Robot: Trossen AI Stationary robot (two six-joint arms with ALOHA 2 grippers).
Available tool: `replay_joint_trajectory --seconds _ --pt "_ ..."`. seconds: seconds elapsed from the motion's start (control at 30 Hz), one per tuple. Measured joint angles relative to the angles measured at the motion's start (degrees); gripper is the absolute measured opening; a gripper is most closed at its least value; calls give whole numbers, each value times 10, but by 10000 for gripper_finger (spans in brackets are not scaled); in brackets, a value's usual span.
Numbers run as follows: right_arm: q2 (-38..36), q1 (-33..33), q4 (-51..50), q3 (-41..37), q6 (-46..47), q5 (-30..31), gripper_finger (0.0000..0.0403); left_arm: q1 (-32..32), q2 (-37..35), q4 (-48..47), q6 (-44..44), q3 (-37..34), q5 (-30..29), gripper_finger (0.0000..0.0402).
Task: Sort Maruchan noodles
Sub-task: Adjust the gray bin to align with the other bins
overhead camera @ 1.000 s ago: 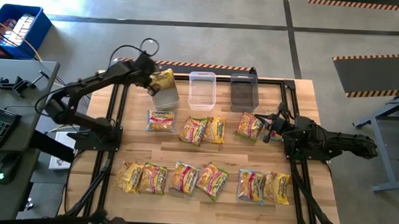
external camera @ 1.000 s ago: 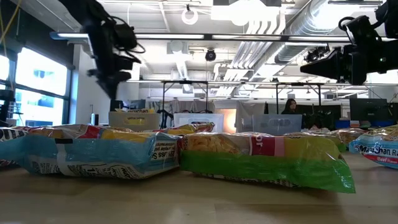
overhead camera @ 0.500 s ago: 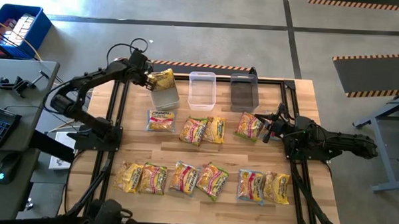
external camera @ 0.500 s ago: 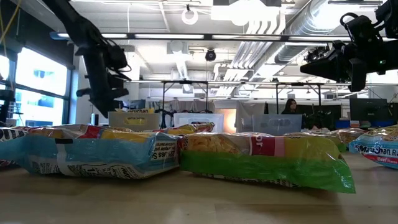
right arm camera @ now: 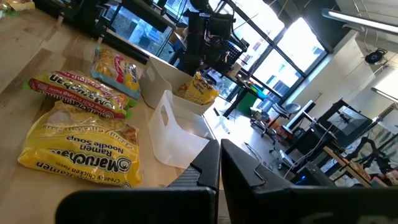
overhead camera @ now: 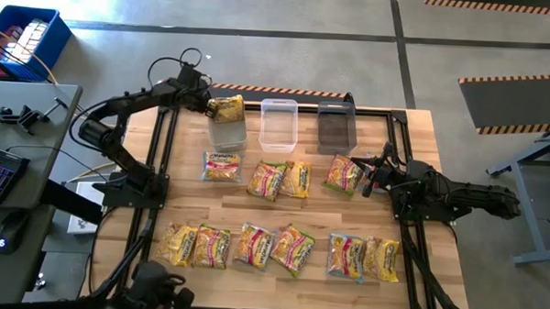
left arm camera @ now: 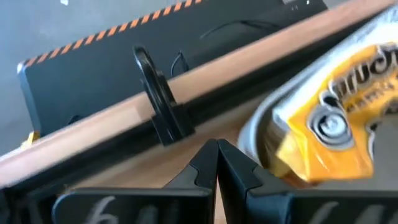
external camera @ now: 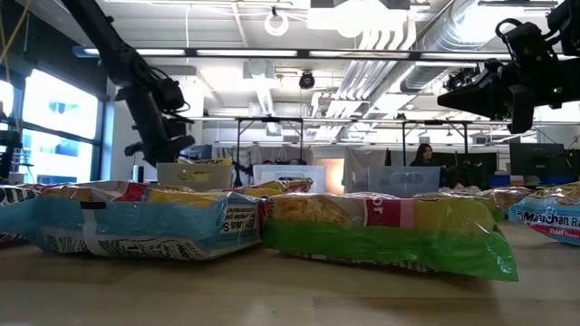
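1. Left gripper had its fingers pressed together and empty, just beside the far-left corner of the table, next to a yellow Maruchan packet that lay propped on the rim of the left bin rather than down inside it.
2. Right gripper was also pinched together with nothing in it, hovering near the pink-and-green packet towards the right end of the middle row.
3. Loose packets lay in two rows on the wooden table: five in the middle row, six along the near row. The clear bin and the dark bin looked empty to me.
4. My worry was the perched packet: crinkly and tilted on the rim, it could slide off outside the bin if the left arm brushed it.
5. The right gripper's cramped approach could nudge its packet against the neighbours instead of catching an edge.
6. Compared with a second earlier, the left gripper had come down and a little toward the table's far edge, beside the packet on the bin; the right arm had barely moved.
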Motion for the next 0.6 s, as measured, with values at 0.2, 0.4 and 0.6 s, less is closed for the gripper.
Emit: replay_joint_trajectory --seconds 0.2,0.4,0.6 --pt "0 0 0 0 0 0 2 35 -1 9 25 28 20 0" --pt "0 0 0 0 0 0 2 15 -55 -16 127 38 147 0" --pt "0 0 0 0 0 0 2 -95 -154 -80 149 38 166 0"
